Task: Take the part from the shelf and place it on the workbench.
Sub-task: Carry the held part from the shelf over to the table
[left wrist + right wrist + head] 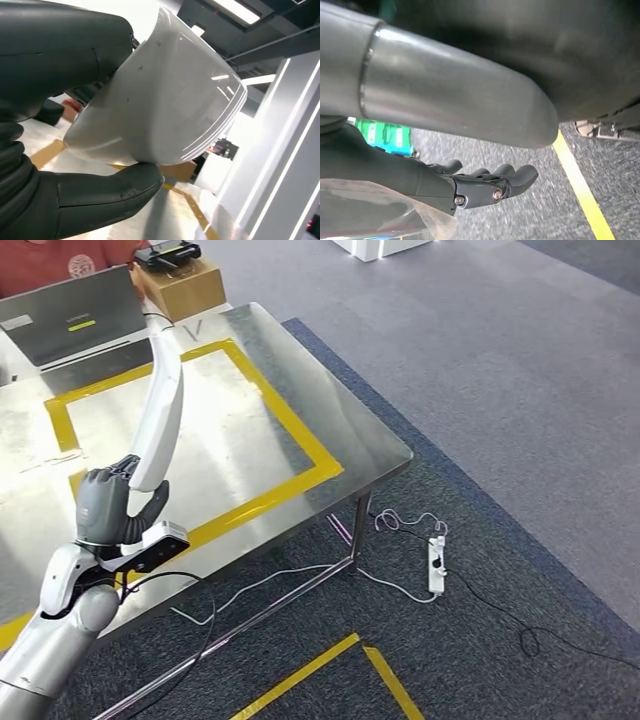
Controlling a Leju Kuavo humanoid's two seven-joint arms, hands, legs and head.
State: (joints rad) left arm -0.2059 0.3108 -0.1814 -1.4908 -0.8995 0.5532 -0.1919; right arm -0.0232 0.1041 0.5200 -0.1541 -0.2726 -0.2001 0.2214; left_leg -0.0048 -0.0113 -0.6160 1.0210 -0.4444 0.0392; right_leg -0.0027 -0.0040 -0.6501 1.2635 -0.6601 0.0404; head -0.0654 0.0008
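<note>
Your left hand [106, 505] grips the curved white part [160, 410] at its lower end over the workbench [355, 430]. It looks stiff, light and glossy, so hold firmly. Your right hand [486, 182] hangs empty, fingers loosely apart.

A steel workbench [332, 410] stands on grey carpet [528, 370], a yellow tape rectangle [302, 440] marked on its top. At its far edge lie a laptop [72, 315] and a cardboard box [185, 285]. Beside the bench's near leg, a white power strip [436, 565] lies on the carpet.

White curved part [160, 410], upright, above workbench [226, 430]
</note>
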